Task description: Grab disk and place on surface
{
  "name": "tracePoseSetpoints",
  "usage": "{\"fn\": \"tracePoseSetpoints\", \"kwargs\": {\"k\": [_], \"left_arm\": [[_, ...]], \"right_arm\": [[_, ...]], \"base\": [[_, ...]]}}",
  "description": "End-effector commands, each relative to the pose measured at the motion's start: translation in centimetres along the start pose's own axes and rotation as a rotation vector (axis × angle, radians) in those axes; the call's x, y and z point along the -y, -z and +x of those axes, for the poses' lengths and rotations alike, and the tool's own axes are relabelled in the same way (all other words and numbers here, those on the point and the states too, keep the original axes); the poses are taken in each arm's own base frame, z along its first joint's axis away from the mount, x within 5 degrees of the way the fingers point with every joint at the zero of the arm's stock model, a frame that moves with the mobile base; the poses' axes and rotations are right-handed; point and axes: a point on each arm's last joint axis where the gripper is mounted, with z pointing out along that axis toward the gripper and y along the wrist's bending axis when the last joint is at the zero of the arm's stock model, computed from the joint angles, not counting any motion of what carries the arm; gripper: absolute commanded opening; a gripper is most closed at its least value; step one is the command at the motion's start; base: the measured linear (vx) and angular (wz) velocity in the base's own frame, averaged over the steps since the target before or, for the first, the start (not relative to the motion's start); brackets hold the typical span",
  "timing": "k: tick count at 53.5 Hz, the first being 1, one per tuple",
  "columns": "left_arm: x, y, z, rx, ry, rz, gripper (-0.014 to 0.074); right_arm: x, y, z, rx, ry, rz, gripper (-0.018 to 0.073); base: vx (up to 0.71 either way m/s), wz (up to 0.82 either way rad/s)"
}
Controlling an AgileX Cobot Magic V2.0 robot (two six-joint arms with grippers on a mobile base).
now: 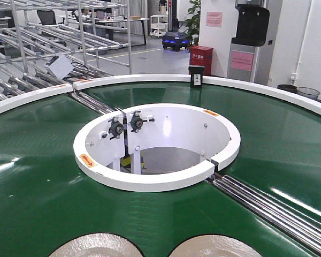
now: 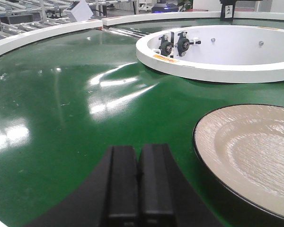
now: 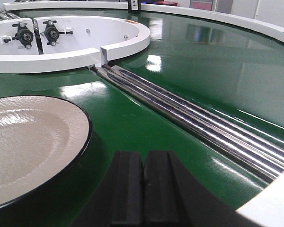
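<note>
Two beige disks with black rims lie on the green belt (image 1: 37,203) at the near edge of the front view, a left disk (image 1: 96,246) and a right disk (image 1: 214,247). In the left wrist view my left gripper (image 2: 139,158) is shut and empty, low over the belt, with a disk (image 2: 251,151) just to its right. In the right wrist view my right gripper (image 3: 143,163) is shut and empty, with a disk (image 3: 28,142) just to its left. Neither gripper touches a disk or appears in the front view. The surface is in view.
A white ring wall (image 1: 155,179) surrounds the belt's central opening, with two bearing blocks (image 1: 125,126) inside. Steel rollers (image 3: 194,118) cross the belt to the right of the right gripper. A white outer rim (image 1: 27,99) bounds the belt. Roller racks (image 1: 37,48) stand beyond.
</note>
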Motion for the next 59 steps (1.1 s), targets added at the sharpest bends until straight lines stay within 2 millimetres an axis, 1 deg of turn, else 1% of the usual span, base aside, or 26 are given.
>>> {"fn": "tracePoseSetpoints", "kwargs": {"k": [1,34,40,43,45,54,59], "left_arm": [[-0.1,0.2,-1.4,0.106,0.009,-0.008,-0.0008],[-0.1,0.3,-1.7,0.134,0.015,-0.011,-0.0008],[-0.1,0.3,-2.0,0.167,0.036,-0.012,-0.0008],[-0.2,0.4,-2.3,0.206,0.055,-0.014,-0.0008],[-0.2,0.4,-2.6,0.231,0.073,-0.016,-0.0008],[-0.5,0.7,-3.4,0.328,0.16,-0.025,-0.0008],[-0.7,1.1,-4.5,0.407,0.199,-0.034,-0.0008]], "right_arm": [[0.0,0.0,-0.6,0.088,0.008,0.005,-0.0008],[0.0,0.0,-0.6,0.088,0.008,0.005,-0.0008],[0.0,0.0,-0.7,0.098,0.004,0.004,-0.0008],[-0.1,0.0,-0.8,0.11,-0.044,-0.006,-0.0008],[-0.1,0.1,-0.8,0.114,-0.032,-0.005,-0.0008],[0.0,0.2,-1.9,0.234,-0.02,-0.003,-0.0008],[0.0,0.6,-3.0,0.363,-0.02,-0.002,-0.0008]], "base": [[0.0,0.0],[0.0,0.0],[0.0,0.0],[0.0,0.0],[0.0,0.0],[0.0,0.0],[0.0,0.0]]}}
